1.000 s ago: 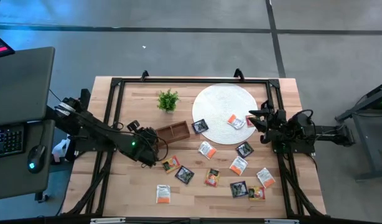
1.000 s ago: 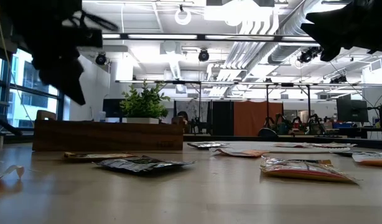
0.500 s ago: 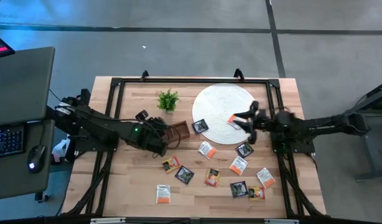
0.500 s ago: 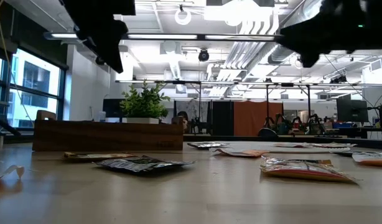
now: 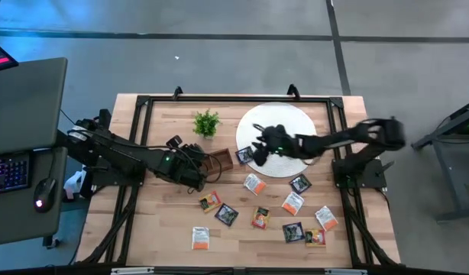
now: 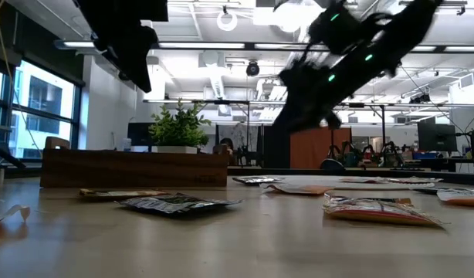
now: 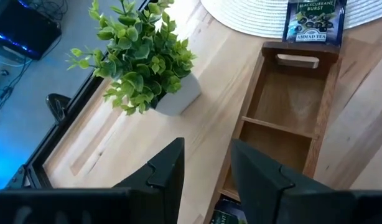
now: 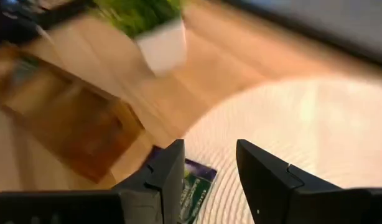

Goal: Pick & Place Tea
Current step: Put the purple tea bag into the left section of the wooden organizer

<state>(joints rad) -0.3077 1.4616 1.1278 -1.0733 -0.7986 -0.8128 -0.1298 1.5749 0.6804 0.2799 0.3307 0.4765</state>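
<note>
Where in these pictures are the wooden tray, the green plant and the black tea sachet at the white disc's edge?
wooden tray [image 7: 289, 93]: left wrist view, floor of its compartment.
green plant [image 5: 206, 122]: high view, its leaves.
black tea sachet [image 7: 314, 20]: left wrist view, its printed face.

Orange-and-white and black sachets [image 5: 254, 183]; white ribbed disc [image 5: 284, 118]; brown tray [image 7: 290, 106]; green plant [image 5: 206, 122]
</note>
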